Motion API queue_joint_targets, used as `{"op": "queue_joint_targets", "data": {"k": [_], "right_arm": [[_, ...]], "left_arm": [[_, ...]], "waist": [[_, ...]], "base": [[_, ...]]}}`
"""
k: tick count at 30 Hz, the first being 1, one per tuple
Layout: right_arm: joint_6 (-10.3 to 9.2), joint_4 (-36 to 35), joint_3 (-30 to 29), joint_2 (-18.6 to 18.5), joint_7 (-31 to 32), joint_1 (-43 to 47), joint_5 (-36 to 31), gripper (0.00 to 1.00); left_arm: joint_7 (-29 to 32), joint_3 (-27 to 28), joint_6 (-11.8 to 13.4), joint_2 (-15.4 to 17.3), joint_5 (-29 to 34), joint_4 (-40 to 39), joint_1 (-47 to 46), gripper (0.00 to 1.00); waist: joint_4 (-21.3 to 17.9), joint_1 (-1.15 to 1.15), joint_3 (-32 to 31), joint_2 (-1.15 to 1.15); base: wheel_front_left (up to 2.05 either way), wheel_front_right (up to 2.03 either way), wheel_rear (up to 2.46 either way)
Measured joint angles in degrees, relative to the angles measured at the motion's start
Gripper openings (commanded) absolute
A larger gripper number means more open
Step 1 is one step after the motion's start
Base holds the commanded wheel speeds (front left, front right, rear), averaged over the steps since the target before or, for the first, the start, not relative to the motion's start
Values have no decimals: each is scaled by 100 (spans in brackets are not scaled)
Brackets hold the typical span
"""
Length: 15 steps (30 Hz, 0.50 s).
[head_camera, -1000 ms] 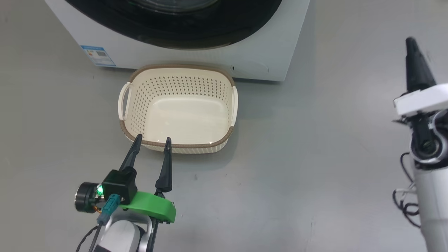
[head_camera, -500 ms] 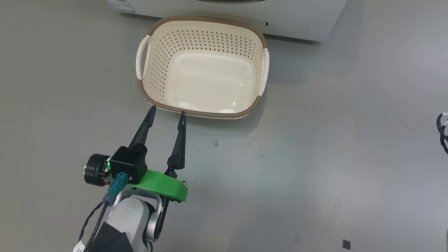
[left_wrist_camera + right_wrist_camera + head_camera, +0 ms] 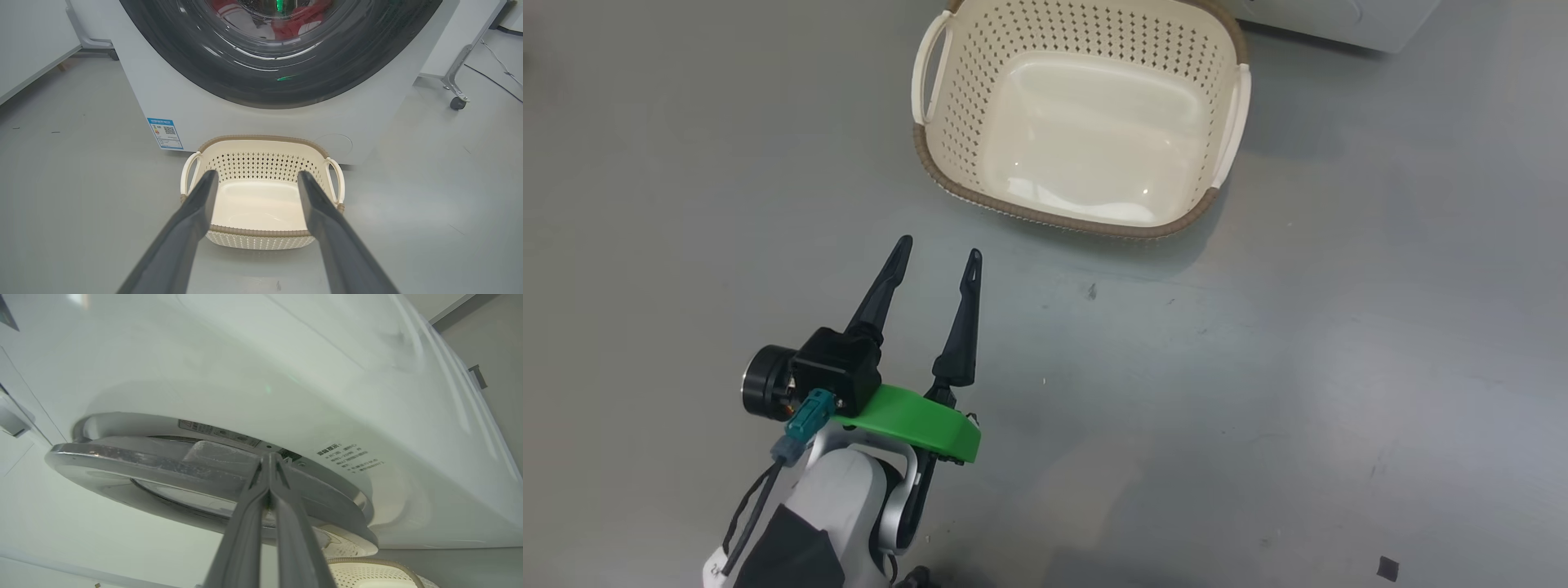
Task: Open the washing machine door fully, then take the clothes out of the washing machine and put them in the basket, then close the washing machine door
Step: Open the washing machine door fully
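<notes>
Closed right end effector points straight at the rim edge of the washing machine door, tips touching or nearly; the open left end effector hovers farther away, facing the basket.

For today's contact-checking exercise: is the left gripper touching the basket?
Apart. The head view shows bare grey floor between the left gripper, jaws open, and the basket at its brown rim.

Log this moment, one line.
right pincer: shut, tips at glossy black-rimmed round door | left pincer: open | cream perforated plastic basket: empty
</notes>
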Motion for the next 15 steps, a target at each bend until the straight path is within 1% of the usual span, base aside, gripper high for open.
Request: {"op": "queue_joint_targets", "data": {"k": [2, 5, 8, 11, 15], "right_arm": [[-86, 26, -21, -12, 79, -204, 36, 0], [-160, 75, 34, -48, 194, -478, 30, 0], [-170, 169, 51, -143, 293, -635, 26, 0], [-254, 297, 56, -203, 368, -840, 26, 0], [-297, 497, -7, -122, 468, -1022, 166, 0]], "left_arm": [[0, -27, 0, -9, -47, -26, -59, 100], [0, -51, 0, -14, -103, -35, -108, 100], [0, -119, 0, -26, -203, -41, -145, 100], [0, -148, 0, -32, -267, -62, -188, 100], [0, -121, 0, -38, -297, -51, -193, 100]], "waist": [[85, 0, 64, 0], [203, 0, 160, 0], [330, 0, 234, 0], [499, 0, 307, 0], [638, 0, 356, 0]], "base": [[0, 0, 0], [0, 0, 0], [0, 0, 0], [0, 0, 0], [0, 0, 0]]}}
